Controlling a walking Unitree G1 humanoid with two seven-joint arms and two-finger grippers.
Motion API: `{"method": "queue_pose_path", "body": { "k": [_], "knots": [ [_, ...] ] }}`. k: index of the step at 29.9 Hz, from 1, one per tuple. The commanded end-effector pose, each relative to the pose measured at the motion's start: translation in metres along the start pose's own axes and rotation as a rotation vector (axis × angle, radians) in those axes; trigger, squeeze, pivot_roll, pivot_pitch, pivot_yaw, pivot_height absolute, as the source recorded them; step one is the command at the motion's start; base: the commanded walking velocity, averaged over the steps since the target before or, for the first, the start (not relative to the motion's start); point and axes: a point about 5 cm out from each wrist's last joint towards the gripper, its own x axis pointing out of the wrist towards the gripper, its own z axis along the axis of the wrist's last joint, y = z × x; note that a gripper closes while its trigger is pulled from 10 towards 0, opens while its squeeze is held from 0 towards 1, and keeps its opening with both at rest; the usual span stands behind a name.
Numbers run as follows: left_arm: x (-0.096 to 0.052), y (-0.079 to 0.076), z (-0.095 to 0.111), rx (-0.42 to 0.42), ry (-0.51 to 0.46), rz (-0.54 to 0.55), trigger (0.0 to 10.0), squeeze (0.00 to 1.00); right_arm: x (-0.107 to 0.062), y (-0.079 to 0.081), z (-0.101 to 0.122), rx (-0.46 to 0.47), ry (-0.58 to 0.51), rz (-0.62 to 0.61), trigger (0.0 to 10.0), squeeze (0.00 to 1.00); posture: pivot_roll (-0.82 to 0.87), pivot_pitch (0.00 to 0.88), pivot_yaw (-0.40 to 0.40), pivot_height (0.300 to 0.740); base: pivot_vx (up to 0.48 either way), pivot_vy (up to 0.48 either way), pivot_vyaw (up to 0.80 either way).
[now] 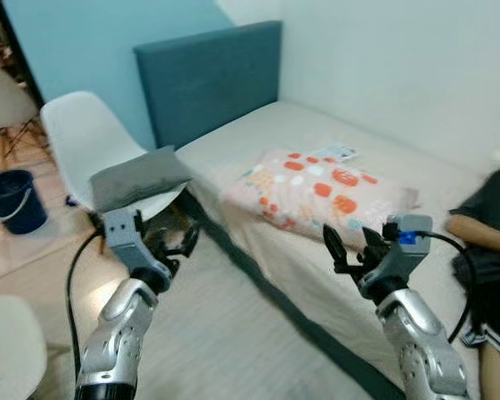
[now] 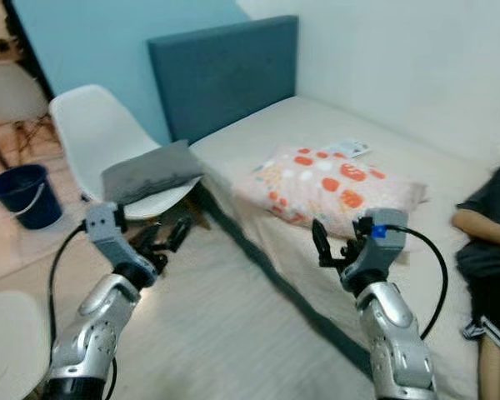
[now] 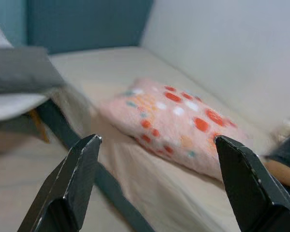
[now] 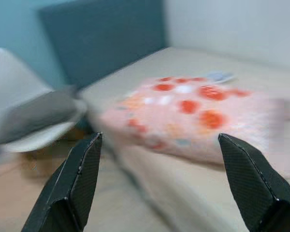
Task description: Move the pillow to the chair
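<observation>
The spotted pillow (image 1: pixel 317 193) lies near the bed's (image 1: pixel 417 167) front edge, long axis along it. The right tool (image 1: pixel 350 243), spread wide, hangs just before it, nearer than the left tool (image 1: pixel 177 243), also wide, below the white chair (image 1: pixel 87 137).

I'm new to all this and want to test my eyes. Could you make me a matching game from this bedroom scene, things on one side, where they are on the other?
Things:
1. spotted pillow
2. grey cushion
3. blue bucket
4. person

Places:
A. on the white chair seat
B. on the floor, left of the chair
C. lying on the bed, near its edge
D. at the right edge of the scene, on the bed

Pairs: 1-C, 2-A, 3-B, 4-D
</observation>
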Motion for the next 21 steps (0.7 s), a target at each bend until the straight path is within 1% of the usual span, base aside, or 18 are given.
{"method": "queue_pose_path", "body": {
  "k": [1, 2, 3, 4, 5, 8, 10, 12, 13, 14, 16, 17, 19, 20, 21],
  "knots": [
    [-0.002, 0.008, 0.0, 0.067, 0.006, 0.059, 10.0, 0.0, 0.001, -0.003, -0.006, -0.058, 0.032, -0.032, 10.0, 0.0, -0.11, 0.001, 0.028, 0.74, 0.0, 0.0, -0.8],
    [-0.001, 0.01, 0.001, 0.088, 0.01, 0.073, 10.0, 0.0, 0.001, -0.005, -0.006, -0.09, 0.039, -0.044, 10.0, 0.0, -0.11, 0.001, 0.028, 0.74, 0.0, 0.0, -0.8],
    [-0.001, 0.01, 0.001, 0.088, 0.01, 0.073, 10.0, 0.0, 0.001, -0.005, -0.006, -0.09, 0.039, -0.044, 10.0, 0.0, -0.11, 0.001, 0.028, 0.74, 0.0, 0.0, -0.8],
    [0.0, 0.012, 0.001, 0.114, 0.014, 0.089, 10.0, 0.0, 0.002, -0.009, -0.006, -0.136, 0.052, -0.074, 10.0, 0.0, -0.11, 0.003, 0.024, 0.74, 0.0, 0.0, -0.79],
    [0.002, 0.014, 0.002, 0.12, 0.016, 0.093, 10.0, 0.0, 0.002, -0.013, -0.006, -0.156, 0.058, -0.09, 10.0, 0.0, -0.11, 0.003, 0.024, 0.74, 0.0, 0.0, -0.79],
    [0.004, 0.016, 0.003, 0.113, 0.022, 0.096, 10.0, 0.0, 0.003, -0.015, -0.006, -0.163, 0.06, -0.096, 10.0, 0.0, -0.11, 0.008, 0.023, 0.74, 0.0, 0.0, -0.79],
    [0.004, 0.016, 0.002, 0.102, 0.029, 0.095, 10.0, 0.0, 0.003, -0.013, -0.005, -0.153, 0.047, -0.079, 10.0, 0.0, -0.11, 0.011, 0.022, 0.74, 0.0, 0.0, -0.78],
    [0.004, 0.017, 0.001, 0.096, 0.037, 0.097, 10.0, 0.0, 0.003, -0.011, -0.003, -0.151, 0.03, -0.061, 10.0, 0.0, -0.11, 0.013, 0.023, 0.74, 0.0, 0.0, 0.0],
    [0.004, 0.019, 0.0, 0.108, 0.05, 0.122, 10.0, 0.0, 0.003, -0.009, -0.003, -0.148, 0.027, -0.044, 10.0, 0.0, -0.11, 0.014, 0.023, 0.74, 0.304, 0.0, 0.0],
    [0.004, 0.021, -0.001, 0.102, 0.053, 0.138, 10.0, 0.0, 0.003, -0.008, -0.002, -0.146, 0.026, -0.035, 10.0, 0.0, -0.11, 0.014, 0.024, 0.74, 0.315, 0.0, 0.0],
    [0.004, 0.021, -0.001, 0.102, 0.053, 0.138, 10.0, 0.0, 0.003, -0.008, -0.002, -0.146, 0.026, -0.035, 10.0, 0.0, -0.11, 0.014, 0.024, 0.74, 0.315, 0.0, 0.0],
    [0.004, 0.022, -0.001, 0.111, 0.051, 0.155, 10.0, 0.0, 0.003, -0.007, -0.002, -0.147, 0.024, -0.029, 10.0, 0.0, -0.12, 0.015, 0.025, 0.74, 0.364, 0.0, 0.0],
    [0.004, 0.022, -0.001, 0.11, 0.049, 0.165, 10.0, 0.0, 0.003, -0.006, -0.002, -0.162, 0.025, -0.028, 10.0, 0.0, -0.12, 0.015, 0.025, 0.74, 0.416, 0.0, 0.0],
    [0.004, 0.021, -0.001, 0.108, 0.047, 0.168, 10.0, 0.0, 0.003, -0.005, -0.002, -0.193, 0.027, -0.021, 10.0, 0.0, -0.11, 0.016, 0.024, 0.74, 0.42, 0.0, 0.0],
    [0.004, 0.021, -0.001, 0.108, 0.047, 0.168, 10.0, 0.0, 0.003, -0.005, -0.002, -0.193, 0.027, -0.021, 10.0, 0.0, -0.11, 0.016, 0.024, 0.74, 0.42, 0.0, 0.0]
  ]
}}
